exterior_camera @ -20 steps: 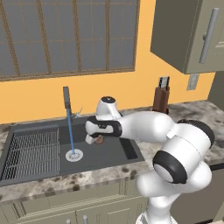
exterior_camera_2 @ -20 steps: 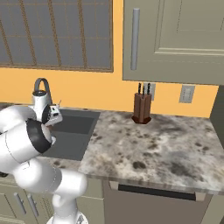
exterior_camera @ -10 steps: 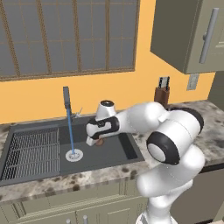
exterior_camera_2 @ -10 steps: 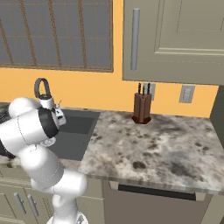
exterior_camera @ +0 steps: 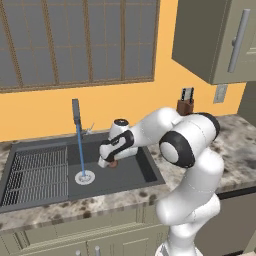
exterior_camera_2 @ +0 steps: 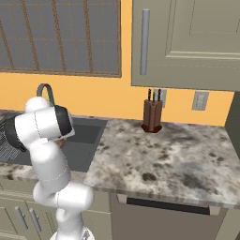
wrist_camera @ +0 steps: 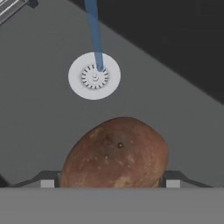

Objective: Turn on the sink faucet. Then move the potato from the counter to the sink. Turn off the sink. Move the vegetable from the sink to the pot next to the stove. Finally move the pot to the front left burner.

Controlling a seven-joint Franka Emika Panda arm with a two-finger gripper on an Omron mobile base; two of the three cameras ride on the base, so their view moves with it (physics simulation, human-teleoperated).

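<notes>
Potato [wrist_camera: 116, 153]: brown, russet-skinned, held between my jaws, which stand wide because the tuber is broad; one finger tip shows at each flank, so I judge I am gripping it rather than merely framing it. It hangs over the sink basin [exterior_camera: 125, 172], clear of the floor, near the basin's middle and a little right of the drain. In the left base view it shows as a small brown lump [exterior_camera: 113, 163] under my hand.

Gripper [wrist_camera: 108, 183]: pointing down into the basin, carrying the potato so that it can be set under the water.

Water stream [exterior_camera: 79, 150]: a thin blue column from the faucet [exterior_camera: 76, 111] to the drain [wrist_camera: 94, 76]; the tap is running, so the first step looks done. The stream falls to the left of the potato and apart from it.

Drain: white round strainer on the basin floor, beyond the potato in the hand view.

Drying rack [exterior_camera: 36, 172]: ribbed, at the basin's left part, well apart from the potato.

Arm [exterior_camera: 160, 125]: it rises from the near right, bends at the elbow above the surface [exterior_camera: 235, 140] and reaches left and down, wrist low over the basin.

Knife block [exterior_camera_2: 152, 116]: far right on the surface, against the wall.
</notes>
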